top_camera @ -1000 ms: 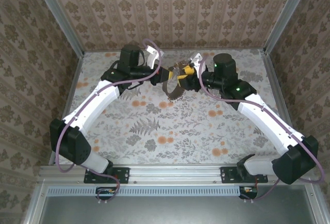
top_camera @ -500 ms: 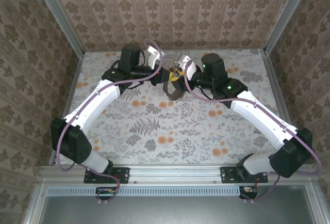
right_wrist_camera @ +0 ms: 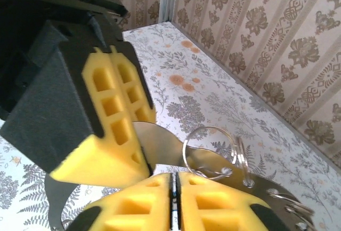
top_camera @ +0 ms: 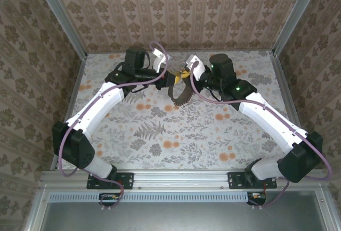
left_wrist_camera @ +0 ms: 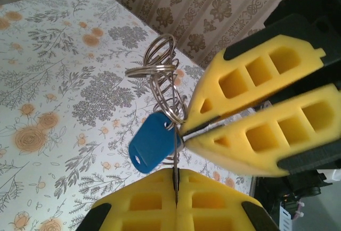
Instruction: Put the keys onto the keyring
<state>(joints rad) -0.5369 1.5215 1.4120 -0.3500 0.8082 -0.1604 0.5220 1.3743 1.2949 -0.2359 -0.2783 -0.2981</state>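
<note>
Toward twelve o'clock above the flowered table (top_camera: 160,130), the left gripper (left_wrist_camera: 176,180) pinches the thin oval metal keyring (top_camera: 179,102) between yellow honeycombed foam pads (left_wrist_camera: 144,204), while the right gripper (left_wrist_camera: 184,133), at its three o'clock, is still closing beside the keys (left_wrist_camera: 152,143), a smooth blue plastic tab on coiled wire rings.

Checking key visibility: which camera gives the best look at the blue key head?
The left wrist view: the blue key head hangs large and unblocked among silvery rings. The right wrist view gives the rings and a metal band; the top view makes the cluster too small to tell.
</note>
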